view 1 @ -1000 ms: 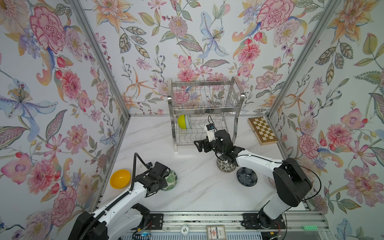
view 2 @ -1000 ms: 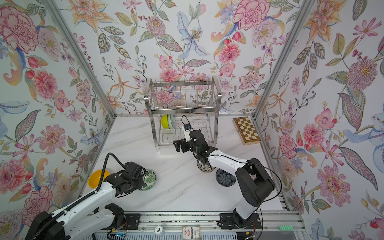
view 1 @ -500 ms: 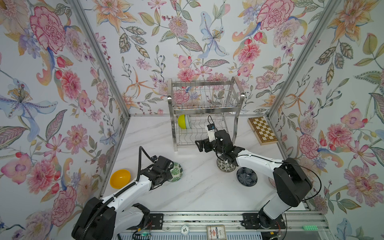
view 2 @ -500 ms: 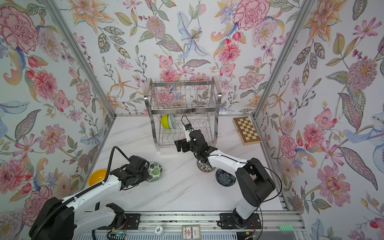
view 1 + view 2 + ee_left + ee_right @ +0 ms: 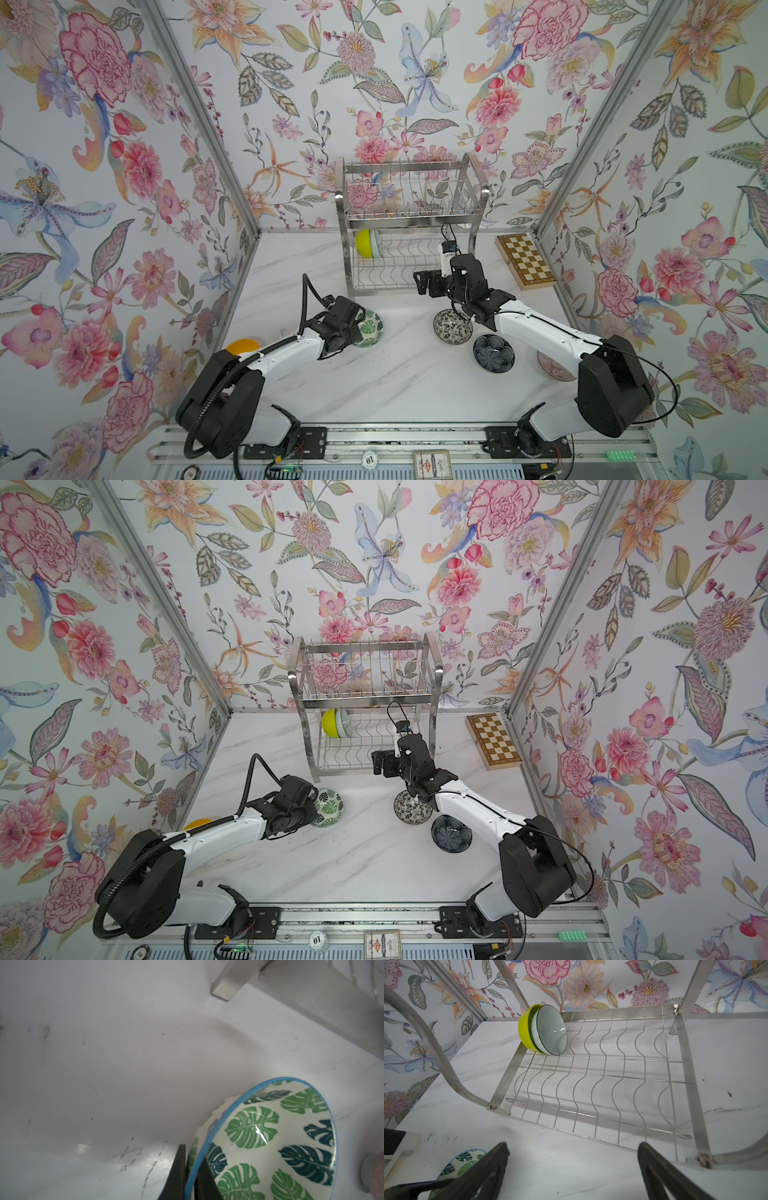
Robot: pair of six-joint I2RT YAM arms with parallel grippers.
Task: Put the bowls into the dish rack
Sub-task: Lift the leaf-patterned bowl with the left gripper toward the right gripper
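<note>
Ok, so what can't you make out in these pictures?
Both top views: orange-yellow bowl mostly behind the left arm.
A top view: pink lined bowl partly under the right arm.
Left wrist view: green-leaf bowl cut off by the picture's edge; whether it is clear of the table is unclear.
Top views: left hand hidden by its own wrist; the wrist view shows it.

The white marbled table (image 5: 395, 386) carries a steel dish rack (image 5: 411, 223) at 12 o'clock and a chessboard (image 5: 524, 261) at 2. An orange bowl (image 5: 242, 345) sits at the 9 o'clock edge. Right of centre lie a black-and-white flowered bowl (image 5: 451, 328), a navy bowl (image 5: 493, 353) at 4, and a pink-lined bowl (image 5: 550, 368), half hidden. A green-leaf bowl (image 5: 371, 328) left of centre is tilted; whether it touches the table is unclear.
</note>
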